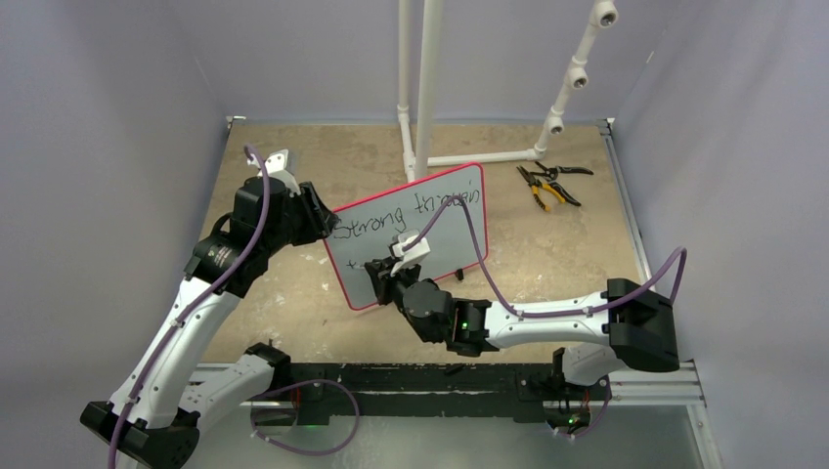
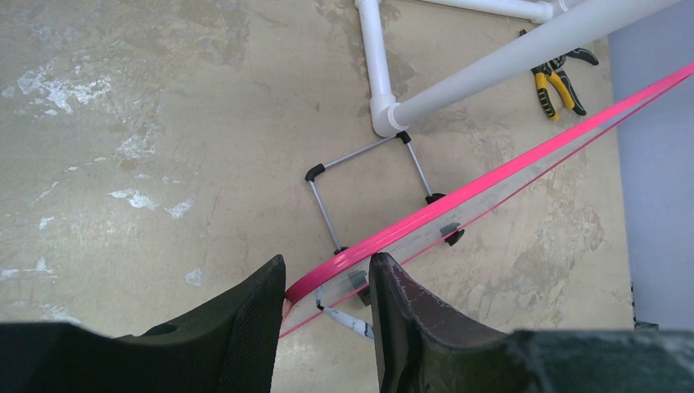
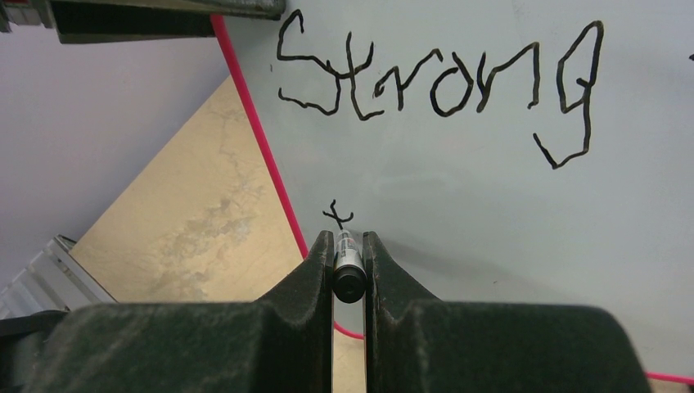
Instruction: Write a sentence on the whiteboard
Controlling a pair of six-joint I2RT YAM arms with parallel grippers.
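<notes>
- The whiteboard [image 1: 450,249] stands tilted on its wire stand at mid-surface [image 1: 293,322], with its written face turned toward the arms.
- The left tool [image 2: 327,278] is closed halfway on the board's red-edged left corner, which is held steady.
- The right tool [image 3: 348,246] is closed almost fully on a black marker [image 3: 347,266].
- The marker's long axis points straight at the board face; its tip sits just under a small "t" [image 3: 337,217]. Contact cannot be confirmed.
- Blank board lies to the right of that "t", along the board's long axis, so the next stroke is judged to run rightward.
- The sentence [image 1: 406,210] is unfinished: "Strong" and a second word fill the top line in uneven black strokes.
</notes>
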